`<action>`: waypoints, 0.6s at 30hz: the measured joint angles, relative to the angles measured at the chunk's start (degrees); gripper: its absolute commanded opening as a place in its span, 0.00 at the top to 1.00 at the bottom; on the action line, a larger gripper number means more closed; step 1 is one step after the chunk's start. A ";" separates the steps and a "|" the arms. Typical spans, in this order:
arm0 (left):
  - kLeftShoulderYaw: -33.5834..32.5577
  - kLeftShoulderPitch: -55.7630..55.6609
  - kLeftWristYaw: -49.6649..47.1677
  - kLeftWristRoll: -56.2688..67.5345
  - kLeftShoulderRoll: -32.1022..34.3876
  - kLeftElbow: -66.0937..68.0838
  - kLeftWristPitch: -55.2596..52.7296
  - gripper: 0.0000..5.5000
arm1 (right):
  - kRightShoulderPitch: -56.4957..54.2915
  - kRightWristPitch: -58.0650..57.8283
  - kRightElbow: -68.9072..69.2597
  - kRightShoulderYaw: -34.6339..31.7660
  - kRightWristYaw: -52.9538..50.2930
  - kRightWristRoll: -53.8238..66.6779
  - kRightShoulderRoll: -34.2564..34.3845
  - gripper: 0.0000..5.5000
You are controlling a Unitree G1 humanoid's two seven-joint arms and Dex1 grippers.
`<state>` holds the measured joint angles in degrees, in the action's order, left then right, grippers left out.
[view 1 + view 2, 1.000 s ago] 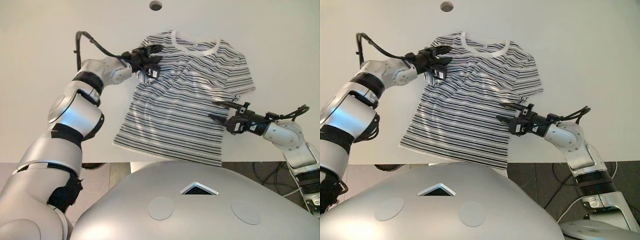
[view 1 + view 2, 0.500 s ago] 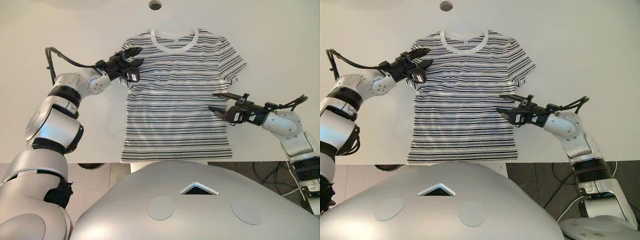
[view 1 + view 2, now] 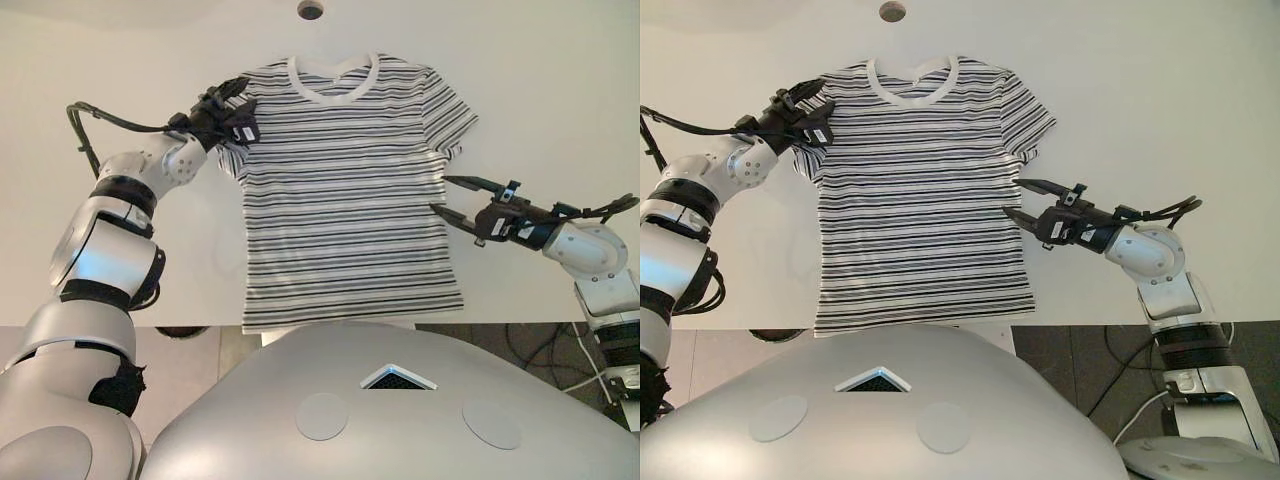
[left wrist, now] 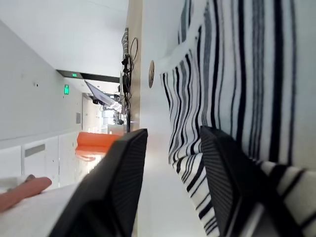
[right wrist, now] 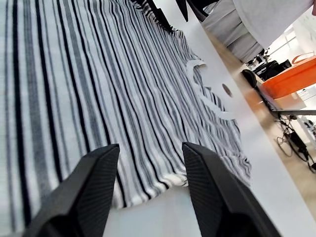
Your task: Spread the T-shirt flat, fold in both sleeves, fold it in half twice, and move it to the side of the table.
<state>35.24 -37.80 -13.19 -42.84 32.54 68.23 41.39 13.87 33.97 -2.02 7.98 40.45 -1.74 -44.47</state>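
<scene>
On the table [image 3: 540,100], the T-shirt [image 3: 345,190] now lies straight and flat, no longer skewed; left gripper [image 3: 228,108] gapes over its left sleeve [image 3: 235,155], right gripper [image 3: 442,196] wide beside its right edge: sleeve folds next.

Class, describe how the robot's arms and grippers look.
The left arm and right arm are rounded silver shells with black joint bands. The left gripper and right gripper are black, with two ribbed tapering jaws; black cables loop from each wrist.
</scene>
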 measured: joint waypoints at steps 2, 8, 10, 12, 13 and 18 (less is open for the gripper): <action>-2.91 1.07 1.24 4.19 -0.14 -0.64 3.41 0.64 | 0.68 -0.47 1.47 -1.38 0.05 4.06 0.33 0.57; -19.18 8.36 13.49 42.00 -0.87 -26.99 8.52 0.64 | 2.76 -5.19 7.64 -6.12 -1.12 22.08 5.22 0.57; -23.64 14.65 17.47 56.64 0.55 -42.82 1.14 0.64 | 2.77 -7.95 8.12 -9.51 -3.14 27.22 7.04 0.57; -28.09 22.22 22.37 68.77 3.66 -53.37 -10.01 0.64 | 2.82 -10.93 8.48 -14.41 -6.99 31.05 8.17 0.57; -29.59 26.64 24.74 72.70 5.14 -55.48 -15.93 0.64 | 2.91 -11.65 8.52 -16.75 -8.64 31.27 8.63 0.57; -33.65 47.83 29.03 88.16 6.61 -61.39 -47.66 0.64 | 4.70 -14.94 8.47 -23.15 -11.15 31.22 9.54 0.57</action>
<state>1.59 10.03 15.84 45.32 39.14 6.84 -6.27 18.57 19.04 6.45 -15.17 29.30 29.47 -34.94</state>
